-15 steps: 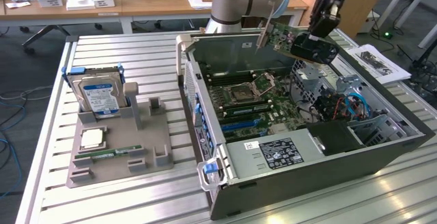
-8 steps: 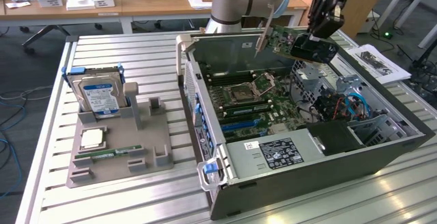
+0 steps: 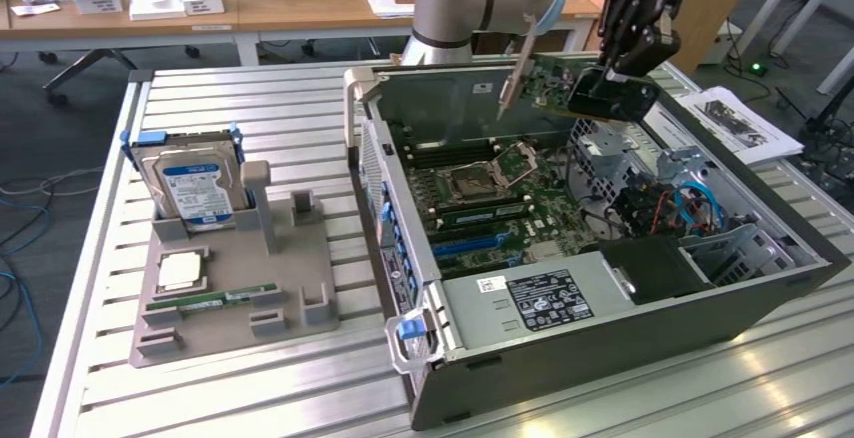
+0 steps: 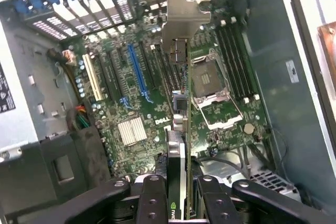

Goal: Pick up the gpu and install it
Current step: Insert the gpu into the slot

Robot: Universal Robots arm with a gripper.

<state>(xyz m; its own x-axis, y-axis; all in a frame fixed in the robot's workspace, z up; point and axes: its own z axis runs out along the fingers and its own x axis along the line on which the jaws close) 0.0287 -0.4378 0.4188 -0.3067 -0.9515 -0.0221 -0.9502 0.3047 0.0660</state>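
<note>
The gpu (image 3: pixel 554 80) is a flat card with a dark fan shroud and a pale metal bracket. It hangs on edge in the air above the far end of the open computer case (image 3: pixel 400 258). My gripper (image 3: pixel 625 66) is shut on its shroud end. In the wrist view I see the gpu (image 4: pixel 178 145) edge-on between the black fingers (image 4: pixel 152 198), with my gripper (image 4: pixel 178 203) closed on it and the bracket end pointing into the case. Below it lies the green motherboard (image 4: pixel 131 103) with a blue slot (image 4: pixel 137 74) and the empty processor socket (image 4: pixel 207 82).
On the exterior view's left, a grey holder tray (image 3: pixel 294 278) carries a silver hard drive (image 3: pixel 194 188), a processor chip (image 3: pixel 180 270) and a green memory stick (image 3: pixel 214 301). Inside the case are a labelled power supply (image 3: pixel 534 298) and cables (image 3: pixel 667 208). Papers (image 3: pixel 741 123) lie beyond it.
</note>
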